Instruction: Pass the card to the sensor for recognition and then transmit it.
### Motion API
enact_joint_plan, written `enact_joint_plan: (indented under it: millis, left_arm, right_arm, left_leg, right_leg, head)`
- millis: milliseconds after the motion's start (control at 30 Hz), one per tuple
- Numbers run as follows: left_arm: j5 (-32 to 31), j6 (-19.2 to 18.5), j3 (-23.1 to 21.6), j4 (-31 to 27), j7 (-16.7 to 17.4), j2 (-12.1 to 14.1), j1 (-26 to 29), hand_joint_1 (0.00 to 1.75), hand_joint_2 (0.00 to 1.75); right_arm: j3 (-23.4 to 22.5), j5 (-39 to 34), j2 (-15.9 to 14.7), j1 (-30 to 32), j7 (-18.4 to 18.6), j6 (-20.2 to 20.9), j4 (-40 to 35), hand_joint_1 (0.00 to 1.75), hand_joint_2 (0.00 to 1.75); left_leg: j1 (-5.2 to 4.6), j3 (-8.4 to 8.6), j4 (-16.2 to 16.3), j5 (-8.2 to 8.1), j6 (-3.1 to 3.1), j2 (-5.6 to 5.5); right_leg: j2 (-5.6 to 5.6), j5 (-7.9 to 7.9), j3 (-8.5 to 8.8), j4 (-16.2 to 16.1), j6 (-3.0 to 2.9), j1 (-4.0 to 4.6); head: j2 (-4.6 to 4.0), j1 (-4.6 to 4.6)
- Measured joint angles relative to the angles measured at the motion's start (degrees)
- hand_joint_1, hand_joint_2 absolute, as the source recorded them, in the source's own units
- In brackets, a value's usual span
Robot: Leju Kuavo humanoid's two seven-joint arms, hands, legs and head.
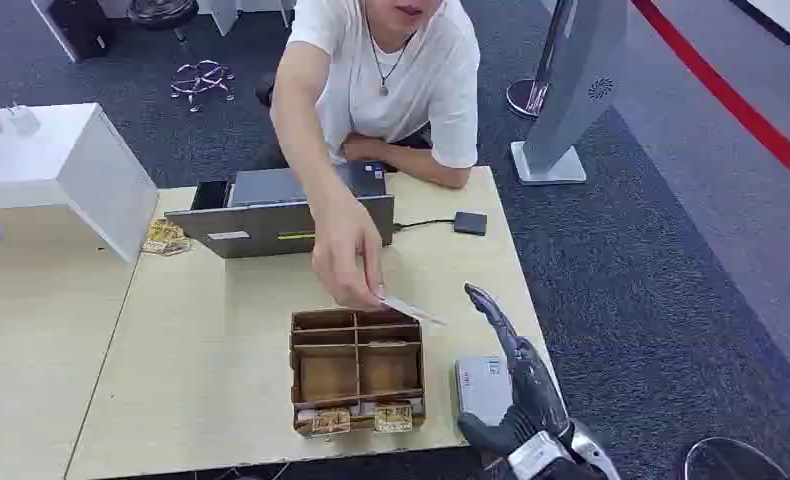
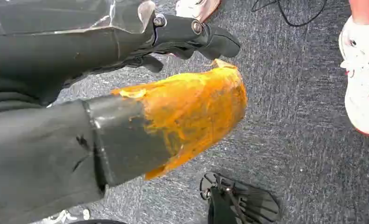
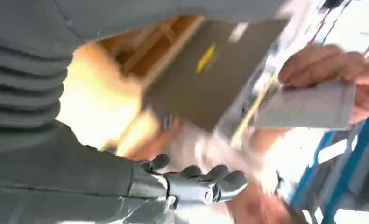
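While cards [image 1: 354,418] fill its front, tray [image 1: 357,371] sits.

I read this as an office or demo hall: grey carpet [image 1: 671,250] with a red barrier belt above it, a pale wooden table [image 1: 201,330], a white display stand [image 1: 571,90].

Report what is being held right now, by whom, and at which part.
The robot's right hand holds nothing, fingers extended above the table. The card is pinched at one end by the person's hand. The left hand grips nothing visible.
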Motion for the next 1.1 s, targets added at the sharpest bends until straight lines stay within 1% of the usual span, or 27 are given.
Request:
enact_joint_plan:
  millis: [67,100,133,167,200,233,300,333,400,433,533,633,667,733,767,900,1067,1100]
  left_arm:
    - [-0.5,0.0,0.0,0.0,0.2,0.0,0.0,0.00,0.00]
    - [-1.0,-0.1,0.0,0.0,0.4,0.0,0.0,0.00,0.00]
    - [-1.2,-0.1,0.0,0.0,0.5,0.0,0.0,0.00,0.00]
    - [-1.6,-0.2,0.0,0.0,0.6,0.0,0.0,0.00,0.00]
    - [-1.9,-0.2,0.0,0.0,0.8,0.0,0.0,0.00,0.00]
    - [-2.1,-0.2,0.0,0.0,1.0,0.0,0.0,0.00,0.00]
    - [-2.6,-0.2,0.0,0.0,1.3,0.0,0.0,0.00,0.00]
    - [-2.9,-0.2,-0.1,0.0,1.5,0.0,0.0,0.00,0.00]
    - [-3.3,-0.2,-0.1,0.0,1.8,-0.1,0.0,0.00,0.00]
    - [-3.6,-0.2,-0.1,0.0,1.9,-0.2,0.0,0.00,0.00]
    - [-3.6,-0.2,-0.1,0.0,2.0,-0.5,0.0,0.00,0.00]
    - [-3.6,-0.3,-0.1,0.0,1.7,-0.9,0.0,0.00,0.00]
    - [-3.6,-0.5,-0.1,0.0,1.6,-1.0,0.0,0.00,0.00]
    - [-3.6,-0.6,-0.1,0.0,1.2,-1.2,0.0,0.00,0.00]
    - [-3.6,-0.7,-0.1,0.0,1.1,-1.3,0.0,0.00,0.00]
    - [-3.6,-1.1,-0.1,0.0,0.6,-1.5,0.0,0.00,0.00]
    - [-3.8,-1.4,-0.1,0.0,0.0,-1.6,0.0,0.00,0.00]
    - [-3.8,-1.5,-0.1,0.0,-0.1,-1.7,0.0,0.00,0.00]
  right_arm:
    - [0.0,6.3,0.7,-0.4,0.7,-4.9,0.0,0.00,1.75]
    - [0.1,11.2,1.1,-0.5,1.6,-8.4,0.0,0.00,1.75]
    - [0.2,14.7,1.3,-0.7,2.1,-11.0,0.0,0.00,1.75]
    - [0.4,20.2,1.6,-0.9,3.4,-14.7,0.0,0.00,1.75]
    - [0.5,23.8,1.9,-1.0,4.3,-17.0,0.0,0.00,1.75]
    - [0.7,26.8,2.0,-1.2,5.0,-18.6,0.1,0.00,1.75]
    - [0.6,34.3,2.9,-1.3,6.0,-20.1,0.1,0.00,1.75]
    - [0.1,39.3,4.0,-1.3,6.0,-20.6,0.1,0.00,1.75]
    - [-0.8,46.1,5.7,-1.4,5.5,-20.8,-0.2,0.00,1.75]
    - [-1.6,48.8,6.7,-1.4,5.1,-20.8,-0.6,0.00,1.75]
    - [-3.6,53.3,8.8,-1.5,5.2,-20.9,-1.9,0.00,1.75]
    - [-4.0,59.8,9.2,-2.1,10.0,-20.9,-3.7,0.00,1.75]
    - [-4.0,61.8,9.2,-2.3,12.6,-20.9,-4.2,0.00,1.75]
    - [-3.5,63.5,8.7,-3.0,17.1,-20.9,-5.2,0.00,1.75]
    - [-3.5,63.6,8.3,-3.4,17.8,-20.9,-5.6,0.00,1.75]
    - [-3.4,63.6,7.5,-4.0,17.8,-20.9,-6.6,0.00,1.75]
    - [-3.4,63.6,7.4,-4.1,17.2,-20.9,-7.5,0.00,1.75]
    - [-3.4,63.6,7.4,-4.1,17.1,-20.9,-7.6,0.14,1.75]
  left_leg:
    - [0.00,0.00,0.0,0.00,0.00,0.01]
    - [0.00,0.00,0.0,0.00,0.00,0.00]
    - [0.00,-0.01,0.0,0.00,0.00,0.00]
    - [0.00,-0.01,0.0,0.00,0.00,0.00]
    - [0.00,-0.01,0.0,0.00,0.00,0.01]
    - [0.00,0.00,0.0,0.00,0.00,0.01]
    - [0.00,-0.01,0.0,0.00,0.00,0.00]
    - [0.00,0.00,0.0,0.00,0.00,0.00]
    - [0.00,0.01,0.0,0.01,-0.02,0.00]
    - [0.01,0.00,0.0,0.02,-0.03,0.00]
    - [0.02,-0.01,0.0,0.04,-0.05,0.00]
    - [0.00,-0.01,0.0,0.04,-0.05,0.00]
    - [0.00,-0.01,0.0,0.05,-0.03,0.00]
    - [-0.02,-0.01,0.0,0.06,-0.02,0.00]
    - [-0.02,-0.01,0.0,0.06,-0.02,0.00]
    - [-0.01,0.00,0.0,0.06,-0.02,0.00]
    - [0.02,0.00,0.0,0.06,-0.02,0.00]
    - [0.02,0.00,0.0,0.06,-0.02,0.00]
  right_leg:
    - [0.01,0.00,0.00,0.0,0.00,0.00]
    - [0.00,0.00,0.00,0.0,0.00,0.00]
    - [0.00,0.00,0.00,0.0,0.00,0.00]
    - [0.00,0.00,0.00,0.0,0.00,0.00]
    - [0.00,0.00,0.00,0.0,0.00,0.00]
    - [0.00,0.00,0.00,0.0,0.00,0.00]
    - [0.00,0.00,0.00,0.0,0.00,0.00]
    - [0.00,0.00,0.00,0.0,0.00,0.00]
    - [0.00,0.00,-0.01,0.0,0.00,0.00]
    - [0.00,0.00,-0.01,0.0,0.00,0.01]
    - [0.00,0.00,0.00,0.0,0.00,0.01]
    - [0.00,0.01,0.00,0.0,0.00,0.00]
    - [0.00,0.01,0.00,0.0,0.00,0.00]
    - [-0.01,0.01,0.00,0.0,0.00,-0.02]
    - [0.00,0.02,0.00,0.0,0.00,-0.02]
    - [0.00,0.02,0.00,0.0,0.00,-0.01]
    - [0.00,0.01,-0.01,0.0,-0.01,0.00]
    - [0.00,0.01,-0.01,0.0,-0.01,0.01]
  head:
    - [0.00,0.00]
    - [0.00,0.00]
    - [0.00,0.00]
    - [0.00,-0.02]
    - [0.00,0.00]
    - [0.00,0.00]
    - [0.00,0.00]
    - [0.00,0.00]
    - [0.00,-0.02]
    - [0.00,0.00]
    - [0.00,0.00]
    - [0.00,0.00]
    - [0.00,0.02]
    - [0.00,0.00]
    - [0.00,0.00]
    - [0.00,0.02]
    - [0.00,0.02]
    - [0.00,0.00]
